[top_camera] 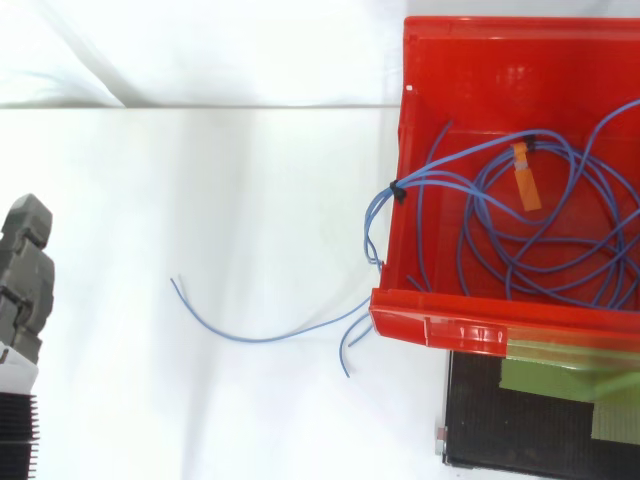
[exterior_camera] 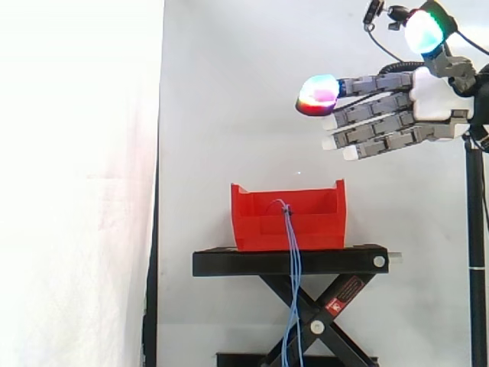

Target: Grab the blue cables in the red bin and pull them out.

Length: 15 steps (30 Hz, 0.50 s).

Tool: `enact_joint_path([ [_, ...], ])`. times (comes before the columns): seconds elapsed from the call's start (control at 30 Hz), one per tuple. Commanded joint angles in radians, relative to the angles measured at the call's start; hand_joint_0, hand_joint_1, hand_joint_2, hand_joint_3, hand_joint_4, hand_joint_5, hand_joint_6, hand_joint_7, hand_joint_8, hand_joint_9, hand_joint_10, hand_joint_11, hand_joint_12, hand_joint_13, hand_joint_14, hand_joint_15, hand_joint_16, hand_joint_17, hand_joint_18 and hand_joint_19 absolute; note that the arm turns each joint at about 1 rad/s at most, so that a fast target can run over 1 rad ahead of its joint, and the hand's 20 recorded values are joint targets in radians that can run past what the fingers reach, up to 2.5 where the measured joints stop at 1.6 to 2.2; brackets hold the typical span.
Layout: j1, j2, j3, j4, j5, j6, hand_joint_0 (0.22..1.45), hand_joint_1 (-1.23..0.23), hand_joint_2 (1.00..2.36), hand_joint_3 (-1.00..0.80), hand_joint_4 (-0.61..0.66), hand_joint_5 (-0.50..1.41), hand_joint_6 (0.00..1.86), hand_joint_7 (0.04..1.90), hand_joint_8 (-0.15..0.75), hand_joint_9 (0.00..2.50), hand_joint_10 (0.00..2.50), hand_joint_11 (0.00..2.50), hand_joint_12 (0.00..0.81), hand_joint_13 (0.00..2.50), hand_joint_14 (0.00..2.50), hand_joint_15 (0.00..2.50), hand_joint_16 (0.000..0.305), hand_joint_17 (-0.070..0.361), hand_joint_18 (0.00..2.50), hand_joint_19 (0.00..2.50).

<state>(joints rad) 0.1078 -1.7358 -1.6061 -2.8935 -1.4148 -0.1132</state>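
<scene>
Hand (exterior_camera: pixel 429 101) at upper right, fingers straight, holding nothing, well above red bin (exterior_camera: pixel 256 222). Top view: blue cables (top_camera: pixel 540 235) coiled inside, orange tag (top_camera: pixel 526 178) attached. Side view: strands hang past black stand (exterior_camera: pixel 229 264).

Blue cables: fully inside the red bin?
No: in the side view, strands of the blue cables hang over the wall of the red bin and down past the black stand.

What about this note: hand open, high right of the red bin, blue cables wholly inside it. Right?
Not wholly: the side view shows blue cables hanging over the rim of the red bin, past the stand. The hand is open, high right of it.
</scene>
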Motion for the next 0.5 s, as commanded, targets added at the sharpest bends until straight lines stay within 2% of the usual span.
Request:
enact_joint_path([
  [0.0,0.001,-0.001,0.0,-0.001,0.001,-0.009,0.69,-0.8,1.0,-1.0,0.22,0.39,0.01,0.24,0.27,0.21,0.01,0.22,0.394,0.04,0.0,0.08,0.061,0.138,0.0,0.24],
  [0.2,0.007,-0.054,0.0,0.014,0.004,-0.021,0.69,-0.8,1.0,-1.0,0.22,0.4,0.01,0.25,0.271,0.22,0.01,0.22,0.394,0.04,0.0,0.07,0.061,0.137,0.0,0.23],
  [0.4,0.021,-0.057,0.0,0.112,0.017,-0.026,0.69,-0.8,1.0,-1.0,0.22,0.42,0.01,0.26,0.27,0.21,0.01,0.22,0.393,0.05,0.0,0.07,0.061,0.137,0.0,0.23],
  [0.47,0.026,-0.057,0.0,0.108,0.028,-0.027,0.69,-0.79,1.0,-1.0,0.22,0.42,0.01,0.26,0.27,0.22,0.01,0.21,0.393,0.05,0.0,0.08,0.061,0.137,0.0,0.24],
])
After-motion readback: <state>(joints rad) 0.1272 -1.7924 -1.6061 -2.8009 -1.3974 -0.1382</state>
